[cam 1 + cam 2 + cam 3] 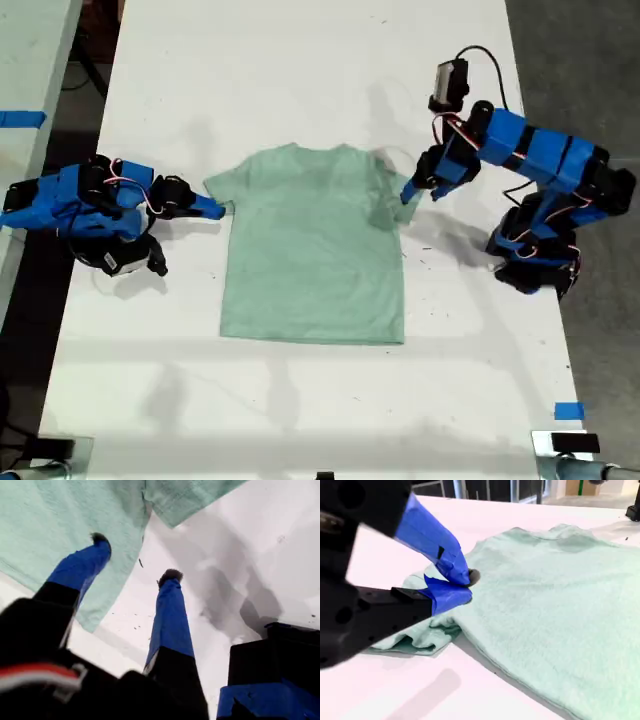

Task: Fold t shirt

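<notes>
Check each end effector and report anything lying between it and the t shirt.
Nothing visible does. My second end effector is pinched on a sleeve of the t shirt. My first end effector is open at the other sleeve, one finger over the cloth, the other over the bare table.

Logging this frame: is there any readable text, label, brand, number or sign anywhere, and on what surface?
None can be read.
Pale mint-green cloth t-shirt: plain, no print or visible tag.
White table: bare; the blue tape pieces are unmarked.
Blue and black arms, my first claw and my second claw: no legible markings.
</notes>
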Robot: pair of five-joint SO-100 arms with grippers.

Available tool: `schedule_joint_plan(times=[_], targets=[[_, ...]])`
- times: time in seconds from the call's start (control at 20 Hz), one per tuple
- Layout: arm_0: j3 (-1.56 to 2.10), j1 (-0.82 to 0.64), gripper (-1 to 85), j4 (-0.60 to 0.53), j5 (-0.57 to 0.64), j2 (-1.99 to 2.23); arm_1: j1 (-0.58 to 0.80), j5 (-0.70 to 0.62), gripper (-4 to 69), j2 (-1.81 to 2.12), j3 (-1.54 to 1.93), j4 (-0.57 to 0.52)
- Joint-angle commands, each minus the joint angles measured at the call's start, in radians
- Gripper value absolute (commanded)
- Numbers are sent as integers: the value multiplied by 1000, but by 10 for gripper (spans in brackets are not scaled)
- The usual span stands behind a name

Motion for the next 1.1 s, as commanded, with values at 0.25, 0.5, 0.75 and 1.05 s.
schedule_joint_plan(times=[0.25, 0.5, 0.75, 1.05], targets=[[11, 11, -1, -9, 0, 8, 91, -55, 321, -86, 14, -141], [11, 11, -1, -9, 0, 8, 100, -60, 279, -178, 179, -379], [11, 12, -1, -9, 0, 8, 67, -51, 273, -333, 192, -499], [11, 12, -1, -9, 0, 8, 64, -46, 131, -451, 195, -563]])
